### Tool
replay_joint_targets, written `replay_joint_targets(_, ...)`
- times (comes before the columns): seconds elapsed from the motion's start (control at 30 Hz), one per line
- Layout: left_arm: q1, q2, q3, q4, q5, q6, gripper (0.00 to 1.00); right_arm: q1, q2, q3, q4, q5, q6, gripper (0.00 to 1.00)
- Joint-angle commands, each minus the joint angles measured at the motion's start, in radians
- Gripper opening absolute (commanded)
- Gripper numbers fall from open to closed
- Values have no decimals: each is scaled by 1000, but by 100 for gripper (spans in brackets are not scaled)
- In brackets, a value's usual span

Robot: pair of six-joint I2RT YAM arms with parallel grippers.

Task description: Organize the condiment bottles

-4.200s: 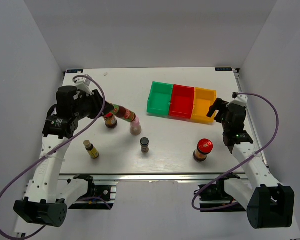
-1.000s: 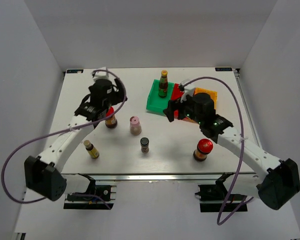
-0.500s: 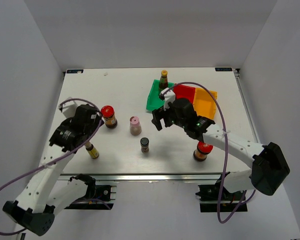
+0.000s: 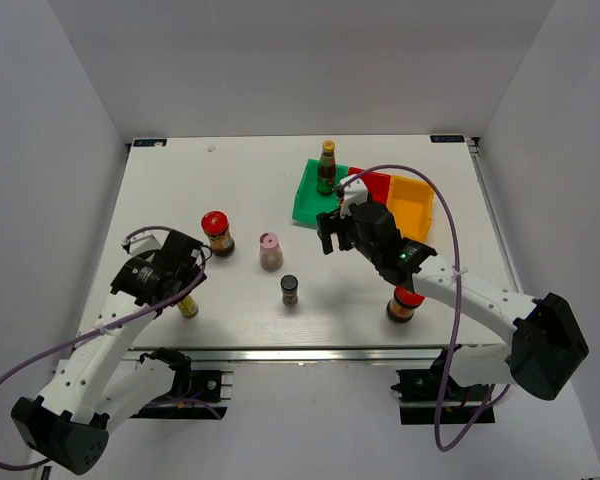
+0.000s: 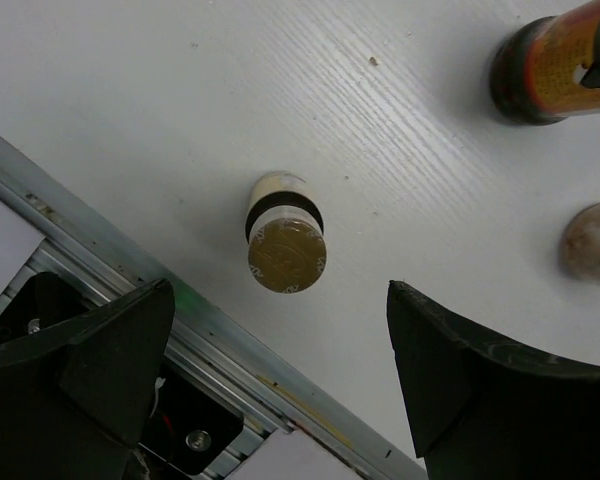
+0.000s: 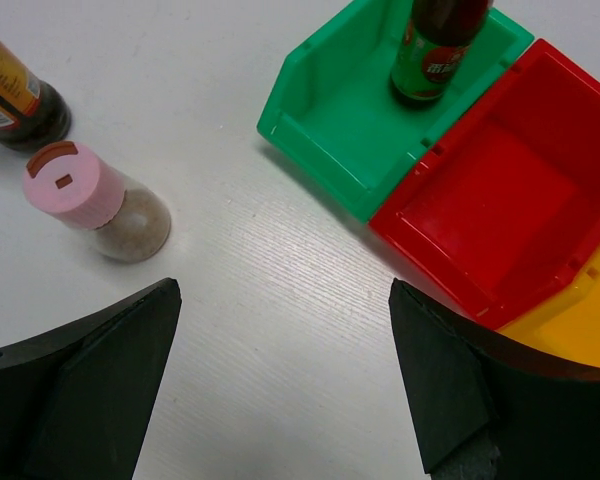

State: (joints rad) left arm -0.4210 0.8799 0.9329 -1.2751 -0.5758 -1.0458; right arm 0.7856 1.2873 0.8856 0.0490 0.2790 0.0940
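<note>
While left gripper [image 5: 278, 345] and right gripper [image 6: 280, 330] gape empty, I hover.
Left above small bottle [image 5: 287, 257], lower left; right by green bin [image 6: 325, 120].

A white table [image 4: 240, 170] is seen. A green bin [image 4: 305, 200], a red bin [image 4: 378, 184] and an orange bin [image 4: 418, 205] are set side by side at its far right. A pink-lidded jar [image 4: 270, 251] and a black-lidded jar [image 4: 290, 290] are stood apart near the middle. The left red-lidded jar [image 4: 216, 232] is placed beyond a slim bottle [image 5: 286, 258] that is stood near the front-left edge. The right red-lidded jar [image 4: 400, 308] is placed front right.
</note>
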Motion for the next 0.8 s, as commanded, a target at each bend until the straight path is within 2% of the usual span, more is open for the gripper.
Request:
replay_joint_targets(0.0, -1, 8, -16, 16, -42, -22, 95, -2, -23, 1, 49, 51, 6, 89)
replay_joint_targets(0.1, -1, 19, -32, 19, -81, -33, 89, -5, -16, 7, 35, 65, 6, 89)
replay_joint_targets(0.37, 11, 50, -65, 134, -53, 58, 84, -5, -29, 1, 18, 100, 9, 89)
replay_joint_targets(0.47, 25, 68, -71, 157, -44, 70, 77, -5, -39, -7, 26, 109, 7, 89)
replay_joint_targets(0.63, 37, 76, -62, 142, -36, 78, 59, -8, -45, -13, 26, 123, 4, 89)
replay_joint_targets(0.77, 39, 73, -62, 117, -24, 78, 57, -9, -42, -14, 25, 143, 0, 89)
